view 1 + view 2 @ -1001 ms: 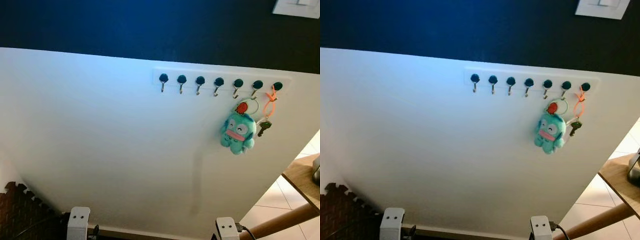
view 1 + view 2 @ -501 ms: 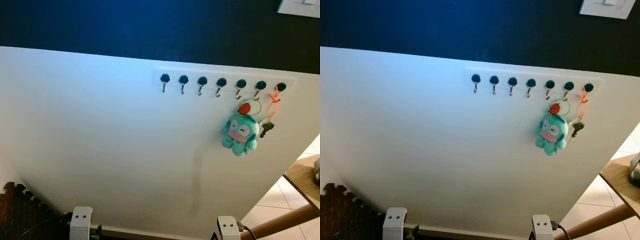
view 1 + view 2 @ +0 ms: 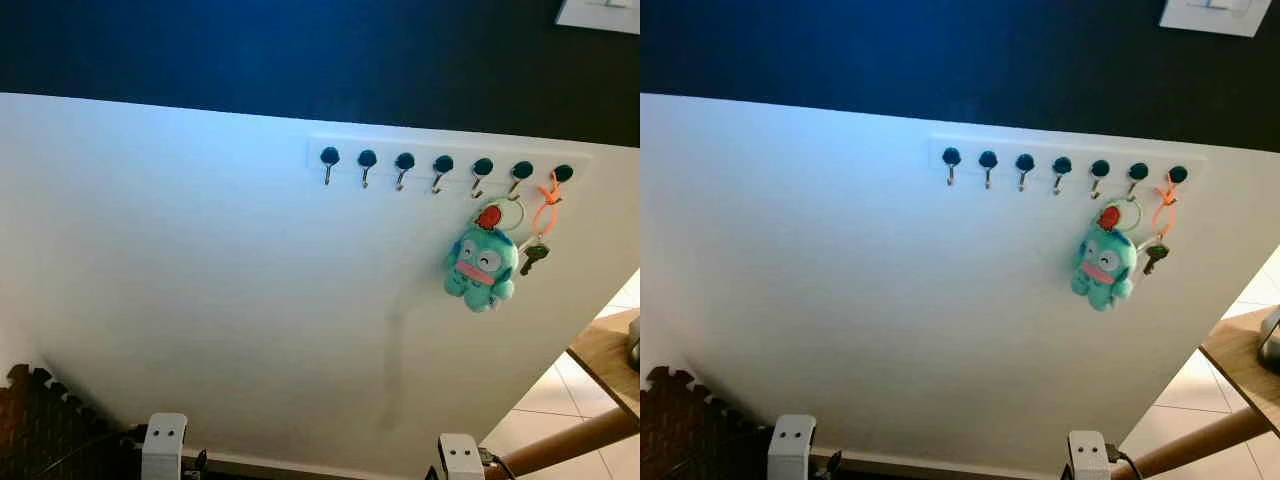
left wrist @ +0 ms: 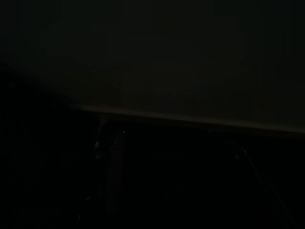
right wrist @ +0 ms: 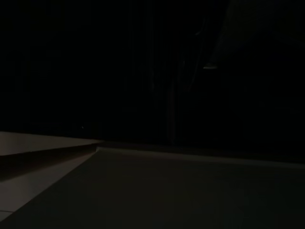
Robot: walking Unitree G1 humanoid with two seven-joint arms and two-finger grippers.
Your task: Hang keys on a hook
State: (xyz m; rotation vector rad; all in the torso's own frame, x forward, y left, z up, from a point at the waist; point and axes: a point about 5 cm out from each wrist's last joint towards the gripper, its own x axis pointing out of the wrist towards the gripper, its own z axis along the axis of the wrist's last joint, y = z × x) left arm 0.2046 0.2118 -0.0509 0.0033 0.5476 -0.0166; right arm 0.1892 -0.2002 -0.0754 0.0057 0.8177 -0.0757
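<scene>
Hanging from the rail's sixth dark-knobbed metal hook [image 3: 516, 176]: teal plush-charm key bunch [image 3: 481, 262] | both grippers' fingers: cannot tell | advice: confirm ring seated, keep arms low, clear of keys

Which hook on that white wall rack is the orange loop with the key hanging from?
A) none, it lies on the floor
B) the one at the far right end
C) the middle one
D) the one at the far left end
B: the orange loop with its key hangs from the rightmost hook of the row, beside the teal plush keychain.
</scene>
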